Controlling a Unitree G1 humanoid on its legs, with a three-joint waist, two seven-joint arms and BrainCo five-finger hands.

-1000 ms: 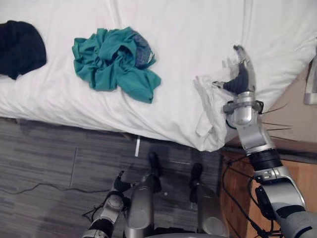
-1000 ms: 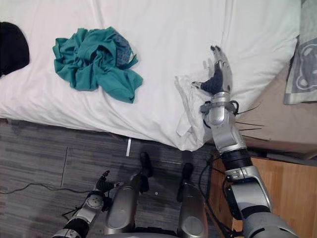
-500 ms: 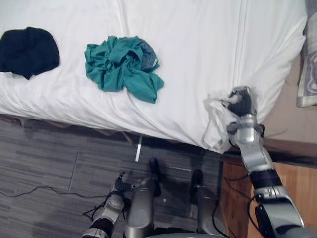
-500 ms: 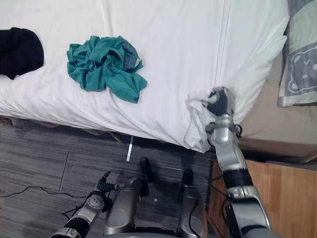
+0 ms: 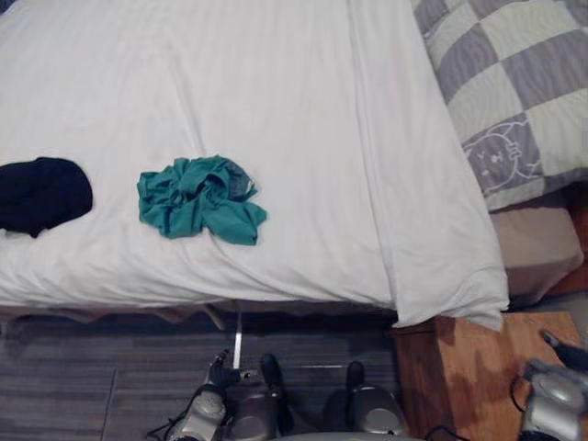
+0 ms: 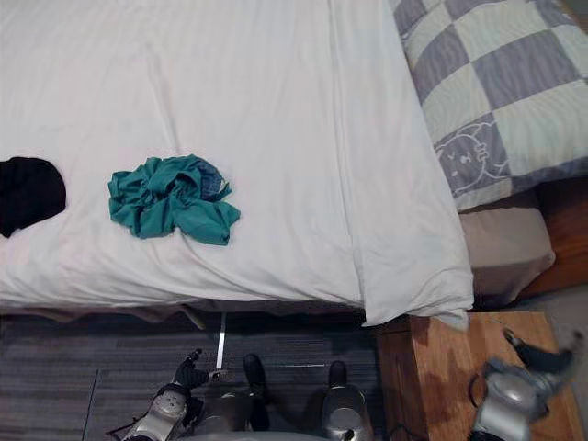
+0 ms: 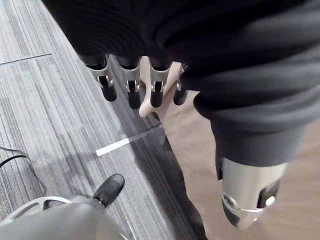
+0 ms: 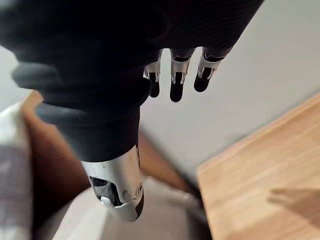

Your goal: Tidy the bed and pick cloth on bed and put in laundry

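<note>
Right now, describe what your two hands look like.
The left hand and right hand look alike: silver fingers with dark tips, a thicker silver thumb set apart, and a black ribbed cover over the palm and thumb base.

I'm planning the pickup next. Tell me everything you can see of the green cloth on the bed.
The green cloth is teal, soft-looking fabric crumpled into a loose heap of folds, with a greyish-blue patch on one side. It lies on the white duvet near the bed's front edge, to the robot's left, apart from a black cloth. Only the duvet touches it.
</note>
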